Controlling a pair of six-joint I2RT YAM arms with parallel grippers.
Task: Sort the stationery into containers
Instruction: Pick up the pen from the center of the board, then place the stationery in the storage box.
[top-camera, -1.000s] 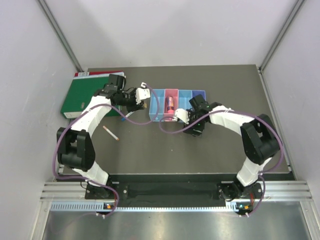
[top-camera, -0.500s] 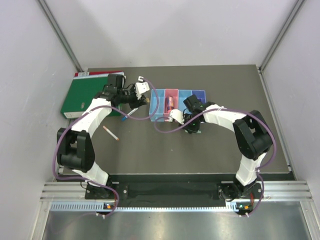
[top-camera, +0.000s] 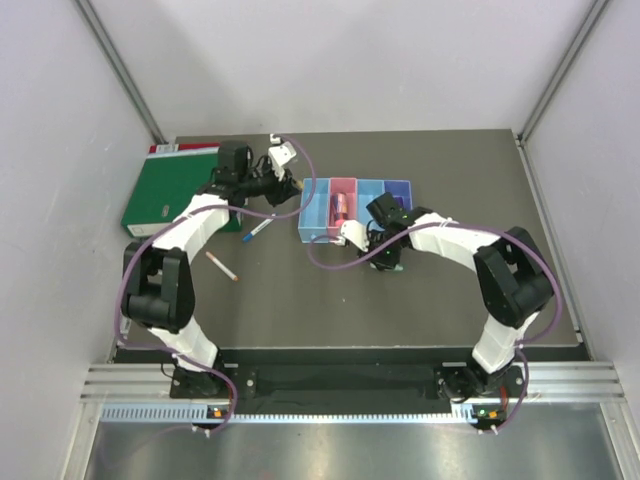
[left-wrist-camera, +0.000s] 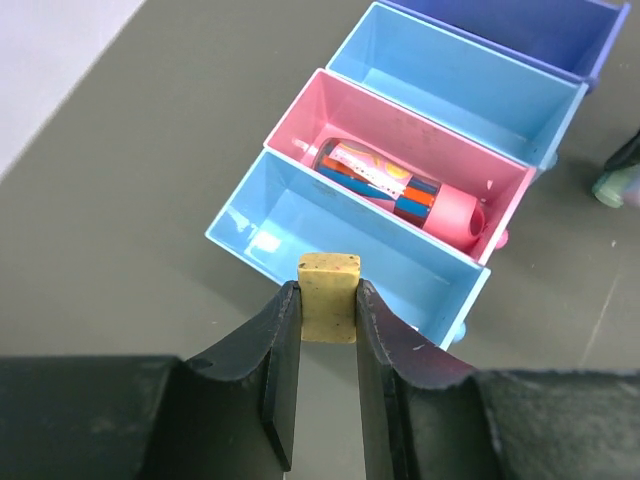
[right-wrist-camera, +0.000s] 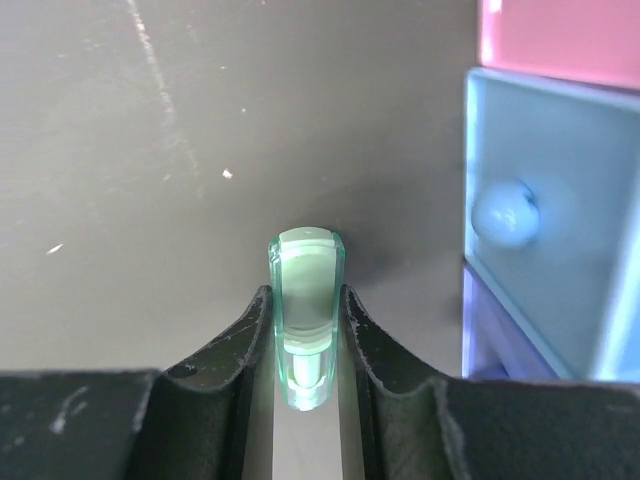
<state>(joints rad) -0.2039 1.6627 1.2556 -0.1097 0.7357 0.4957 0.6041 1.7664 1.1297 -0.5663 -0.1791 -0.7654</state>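
Tan and speckled, a small eraser-like block (left-wrist-camera: 329, 285) sits clamped between the left jaws, its top end showing above their tips; in the left wrist view it shows in front of the long rim of the first light blue bin (left-wrist-camera: 330, 235), but whether it is right over that bin I cannot tell. Beside this bin come the pink bin (left-wrist-camera: 430, 140), the second light blue bin (left-wrist-camera: 450, 80) and the purple-blue bin (left-wrist-camera: 520, 20), all four joined in one row on the dark bench (top-camera: 450, 160); the pink bin holds a colourful tube with a pink cap (left-wrist-camera: 400, 190), lying along its floor. The right jaws are closed on a pale green translucent piece (right-wrist-camera: 305, 270), which stands out past their tips, just beside the end walls of the bins; I cannot tell if it touches the bench. A white pen with a blue end (top-camera: 257, 228) lies near the corner of the green binder (top-camera: 175, 195); a white pen with an orange end (top-camera: 222, 266) lies apart from it, closer to the arm bases.
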